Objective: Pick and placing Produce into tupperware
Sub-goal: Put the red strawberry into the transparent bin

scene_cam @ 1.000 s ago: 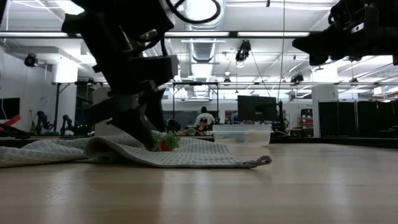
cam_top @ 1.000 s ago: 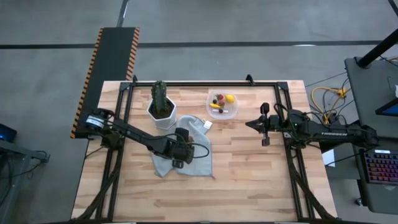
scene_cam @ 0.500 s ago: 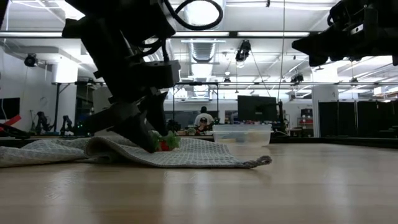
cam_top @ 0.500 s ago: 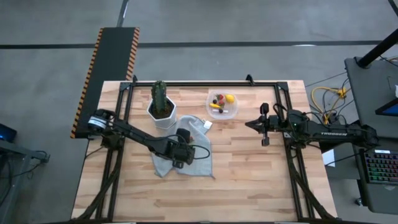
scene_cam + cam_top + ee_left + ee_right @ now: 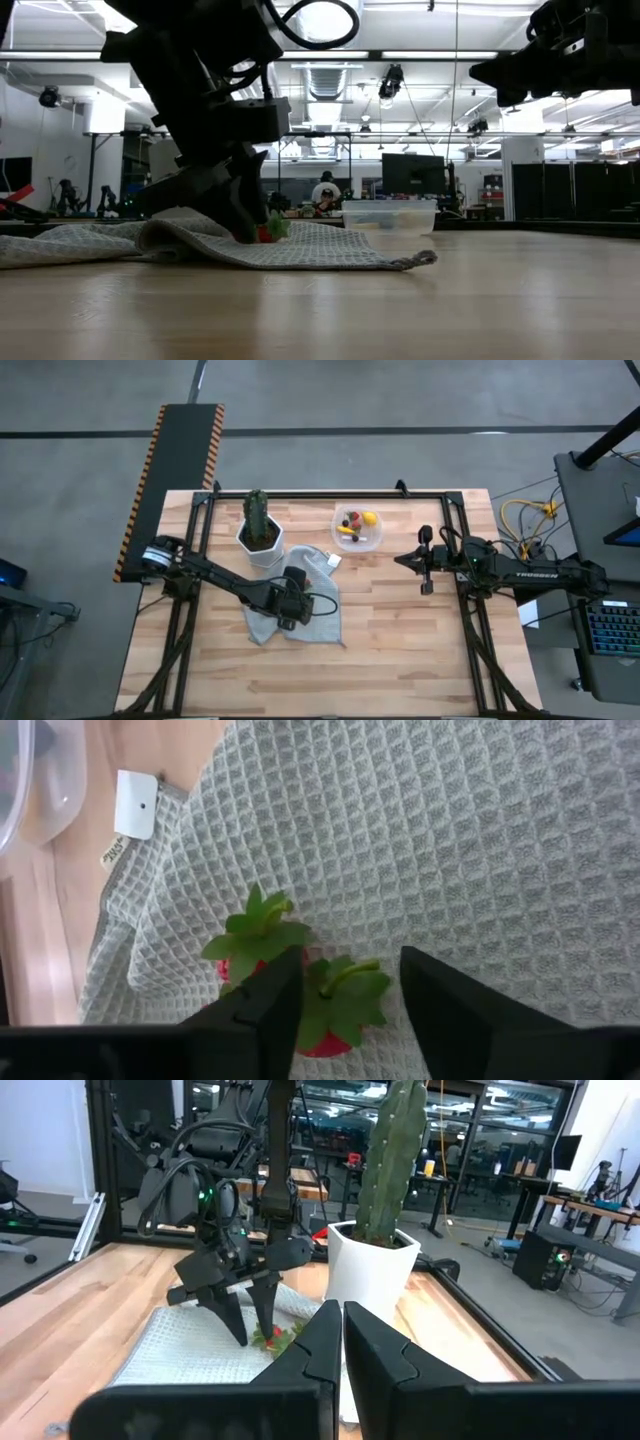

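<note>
Two small red strawberries with green leaves (image 5: 335,1005) (image 5: 250,940) lie on a grey waffle towel (image 5: 300,605). My left gripper (image 5: 345,1010) slants down over them, open. One berry (image 5: 270,230) sits between its fingertips, and the other lies just outside one finger (image 5: 265,1005). The clear tupperware (image 5: 358,528) stands at the far side of the table and holds a yellow lemon (image 5: 371,518), red berries and a yellow-orange piece. My right gripper (image 5: 400,560) hovers shut at the table's right, holding nothing. My left gripper straddles the strawberry's leafy top (image 5: 345,985), coming down at a slant from the table's left. One finger (image 5: 270,1010) stands right against the leaves and the other (image 5: 450,1015) is apart from them. I cannot tell whether the near finger touches the berry, which rests on the towel.
A green cactus in a white pot (image 5: 260,530) stands just beyond the towel, close to my left arm. The towel's white label (image 5: 135,805) lies toward the tupperware. Bare wood shows along the table's near side. A black frame rail runs along the table's far edge (image 5: 330,492).
My left gripper has stayed over the strawberries and its fingers have drawn somewhat closer together around the berry. The berries and the towel have not moved.
</note>
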You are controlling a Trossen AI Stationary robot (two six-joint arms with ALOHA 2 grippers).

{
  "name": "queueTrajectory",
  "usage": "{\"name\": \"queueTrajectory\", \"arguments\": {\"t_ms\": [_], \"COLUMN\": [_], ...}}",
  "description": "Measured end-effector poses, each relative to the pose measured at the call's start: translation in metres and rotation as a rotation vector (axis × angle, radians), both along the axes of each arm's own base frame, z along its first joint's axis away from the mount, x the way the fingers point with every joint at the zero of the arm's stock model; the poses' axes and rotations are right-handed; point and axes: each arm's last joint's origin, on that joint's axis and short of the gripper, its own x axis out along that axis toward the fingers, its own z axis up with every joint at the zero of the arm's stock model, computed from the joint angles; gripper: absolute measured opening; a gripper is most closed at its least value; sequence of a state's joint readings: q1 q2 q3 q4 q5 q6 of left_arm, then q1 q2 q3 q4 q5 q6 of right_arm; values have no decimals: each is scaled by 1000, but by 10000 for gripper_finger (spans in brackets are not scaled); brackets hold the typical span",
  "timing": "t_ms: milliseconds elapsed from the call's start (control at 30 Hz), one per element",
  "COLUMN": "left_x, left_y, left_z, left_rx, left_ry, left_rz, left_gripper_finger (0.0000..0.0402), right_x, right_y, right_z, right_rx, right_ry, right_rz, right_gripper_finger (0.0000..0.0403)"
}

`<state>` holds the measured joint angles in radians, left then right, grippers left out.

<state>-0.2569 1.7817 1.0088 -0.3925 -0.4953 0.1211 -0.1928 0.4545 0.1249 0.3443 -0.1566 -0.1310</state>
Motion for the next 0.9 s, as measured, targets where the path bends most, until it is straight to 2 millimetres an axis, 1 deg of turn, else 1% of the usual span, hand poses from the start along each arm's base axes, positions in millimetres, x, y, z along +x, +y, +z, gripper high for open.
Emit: {"name": "queueTrajectory", "arguments": {"t_ms": [200, 400, 433, 667, 900], "left_x": [0, 0, 0, -1, 3], "left_y": [0, 0, 0, 0, -1], "left_z": [0, 0, 0, 1, 12], "left_rx": [-1, 1, 1, 5, 14], "left_ry": [-2, -3, -3, 14, 51], "left_rz": [4, 5, 5, 5, 4], "left_gripper_finger": [88, 14, 7, 1, 1], "right_x": [0, 0, 0, 0, 0], "right_y": [0, 0, 0, 0, 0], "right_z": [0, 0, 0, 0, 0], "right_rx": [0, 0, 0, 0, 0], "right_ry": [0, 0, 0, 0, 0], "right_rz": [0, 0, 0, 0, 0], "right_gripper_finger": [9, 9, 9, 9, 9]}}
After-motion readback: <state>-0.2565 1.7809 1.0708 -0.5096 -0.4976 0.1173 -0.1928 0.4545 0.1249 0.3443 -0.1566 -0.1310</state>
